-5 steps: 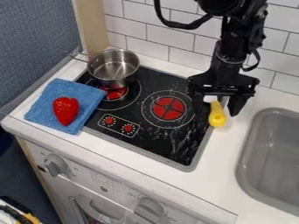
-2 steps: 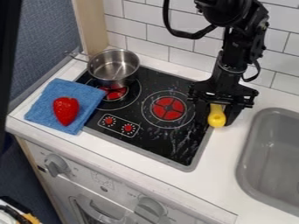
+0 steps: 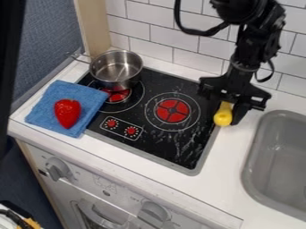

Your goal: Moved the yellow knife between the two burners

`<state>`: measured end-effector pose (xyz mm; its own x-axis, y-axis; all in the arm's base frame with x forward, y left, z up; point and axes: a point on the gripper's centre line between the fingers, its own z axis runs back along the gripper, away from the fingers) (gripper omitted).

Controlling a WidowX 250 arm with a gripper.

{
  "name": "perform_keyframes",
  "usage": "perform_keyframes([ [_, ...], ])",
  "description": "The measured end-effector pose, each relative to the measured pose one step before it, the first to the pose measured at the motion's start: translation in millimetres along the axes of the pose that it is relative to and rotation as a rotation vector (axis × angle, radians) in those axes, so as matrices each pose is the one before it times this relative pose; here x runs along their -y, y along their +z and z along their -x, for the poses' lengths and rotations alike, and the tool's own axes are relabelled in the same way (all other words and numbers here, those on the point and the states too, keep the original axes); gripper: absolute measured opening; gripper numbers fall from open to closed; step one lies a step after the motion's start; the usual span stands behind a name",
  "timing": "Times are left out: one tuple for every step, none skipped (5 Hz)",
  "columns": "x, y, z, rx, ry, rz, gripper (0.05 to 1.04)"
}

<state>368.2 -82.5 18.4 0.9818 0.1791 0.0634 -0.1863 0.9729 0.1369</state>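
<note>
Black claw (image 3: 225, 111) hangs over the right edge of the stovetop (image 3: 190, 150), its two fingers to either side of the yellow knife (image 3: 223, 118); they look clamped on it, though the dark parts blend together there. The arm comes down from the top right, in front of the white tiled wall (image 3: 173, 41). The knife's rounded yellow end points toward the front, near the stovetop's edge and to the right of the right burner (image 3: 172, 111); the rest of it is hidden at the claw. Whether it touches anything below, I cannot tell.

On the stovetop's rear left part stands a metal pot (image 3: 116, 70), partly covering the left burner (image 3: 118, 95), with its handle toward the upper left. Two small red dials (image 3: 131, 130) are marked in front of the burners. A blue cloth (image 3: 43, 108) lies at the left, partly over the stovetop's edge, with a red strawberry (image 3: 67, 113) on top. To the right, a grey sink (image 3: 250, 167) is set into the white surface (image 3: 221, 188).
</note>
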Motion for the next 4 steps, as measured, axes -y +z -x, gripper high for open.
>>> perform_keyframes([
  [-6.24,29.08,0.62,0.0429,-0.2189,0.0369,0.512],
  [-23.71,18.72,16.23,0.0293,-0.0727,0.0748,0.512],
  [-15.99,3.12,30.73,0.0206,0.0106,0.019,0.512],
  [-17.54,-6.98,29.73,-0.0233,0.0573,-0.0407,0.512],
])
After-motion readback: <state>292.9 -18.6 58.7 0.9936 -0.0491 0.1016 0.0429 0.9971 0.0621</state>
